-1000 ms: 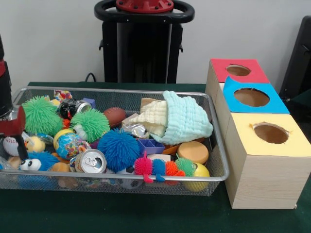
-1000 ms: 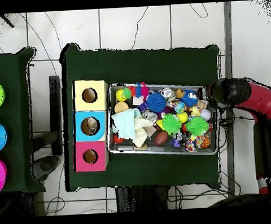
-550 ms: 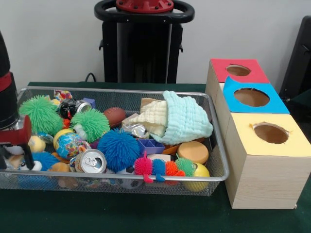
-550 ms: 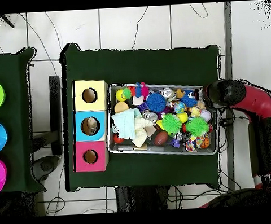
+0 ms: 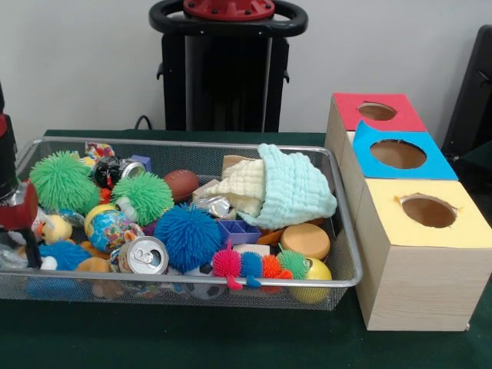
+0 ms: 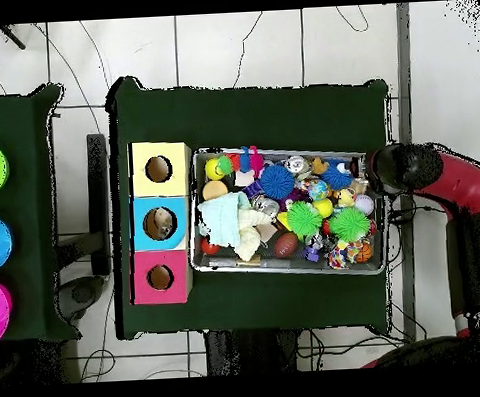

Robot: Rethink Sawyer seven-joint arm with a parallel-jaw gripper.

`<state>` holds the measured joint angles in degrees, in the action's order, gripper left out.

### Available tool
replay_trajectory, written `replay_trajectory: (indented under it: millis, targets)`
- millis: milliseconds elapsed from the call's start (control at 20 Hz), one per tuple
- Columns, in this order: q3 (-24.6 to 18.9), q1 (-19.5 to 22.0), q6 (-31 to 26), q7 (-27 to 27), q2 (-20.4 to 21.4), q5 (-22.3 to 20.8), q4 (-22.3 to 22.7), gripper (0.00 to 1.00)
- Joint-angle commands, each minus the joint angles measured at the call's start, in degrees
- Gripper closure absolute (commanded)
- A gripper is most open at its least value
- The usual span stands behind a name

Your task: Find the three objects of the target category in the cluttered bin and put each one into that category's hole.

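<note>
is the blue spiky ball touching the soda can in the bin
Touching. In the front view the blue spiky ball presses its spikes against the right side of the soda can, with no gap between them.

The front view sits low and close, just off the table's edge, looking down at a slant into the wire bin (image 5: 338, 223) that fills the lower left of the frame, with the row of three boxes (image 5: 407, 231) at right. The overhead view hangs high and looks straight down — the whole green table (image 6: 249, 111) sits mid-frame, with tiled floor around it. Both views share the bin (image 6: 288, 269) and the boxes (image 6: 162, 223) — turned half round, so the boxes lie left of the bin from above.
</note>
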<state>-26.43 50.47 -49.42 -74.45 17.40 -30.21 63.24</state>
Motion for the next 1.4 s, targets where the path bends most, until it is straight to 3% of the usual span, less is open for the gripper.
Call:
replay_trajectory:
  millis: [50,600,1200,1400]
  targets:
    - [1.3,0.9,0.0,6.4,-1.5,-3.1,-2.4,0.00]
    - [1.7,0.9,1.3,7.5,-5.0,-4.7,-4.4,0.00]
    - [2.8,0.9,5.5,3.6,-6.5,-5.1,-0.5,0.00]
    - [2.8,0.9,5.3,4.1,-6.6,-5.3,-1.3,0.00]
